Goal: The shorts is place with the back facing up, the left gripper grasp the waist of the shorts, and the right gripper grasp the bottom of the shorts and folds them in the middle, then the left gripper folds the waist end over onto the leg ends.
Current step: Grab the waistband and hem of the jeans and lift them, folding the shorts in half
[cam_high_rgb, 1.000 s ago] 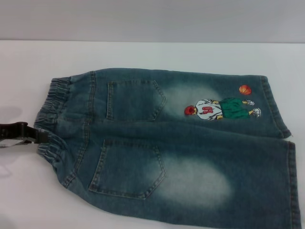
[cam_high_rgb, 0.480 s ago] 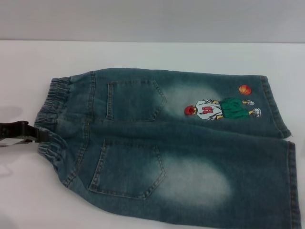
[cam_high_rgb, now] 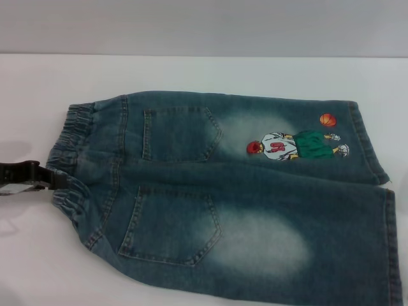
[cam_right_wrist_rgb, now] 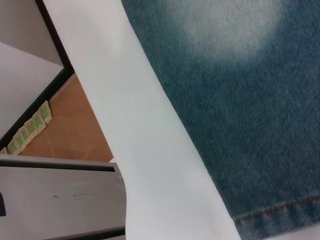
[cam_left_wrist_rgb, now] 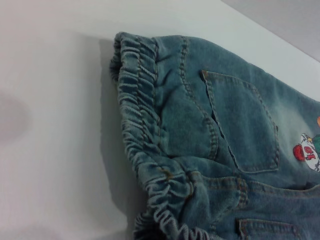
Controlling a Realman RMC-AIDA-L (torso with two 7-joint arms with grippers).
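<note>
Blue denim shorts (cam_high_rgb: 229, 197) lie flat on the white table, back pockets up, with a cartoon basketball player embroidered on the far leg (cam_high_rgb: 294, 145). The elastic waist (cam_high_rgb: 67, 153) is at the left and the leg ends (cam_high_rgb: 376, 191) at the right. My left gripper (cam_high_rgb: 56, 180), a dark bar coming in from the left edge, is shut on the middle of the waist, where the cloth puckers (cam_left_wrist_rgb: 172, 177). The right gripper is out of sight; its wrist view shows faded denim and a stitched hem (cam_right_wrist_rgb: 280, 210) close below.
The white table (cam_high_rgb: 191, 73) runs on behind and to the left of the shorts. In the right wrist view the table's edge (cam_right_wrist_rgb: 115, 150) drops off beside the shorts, with an orange floor (cam_right_wrist_rgb: 75, 130) and a black-framed panel below.
The left gripper has stayed in place at the waistband. The shorts lie as before.
</note>
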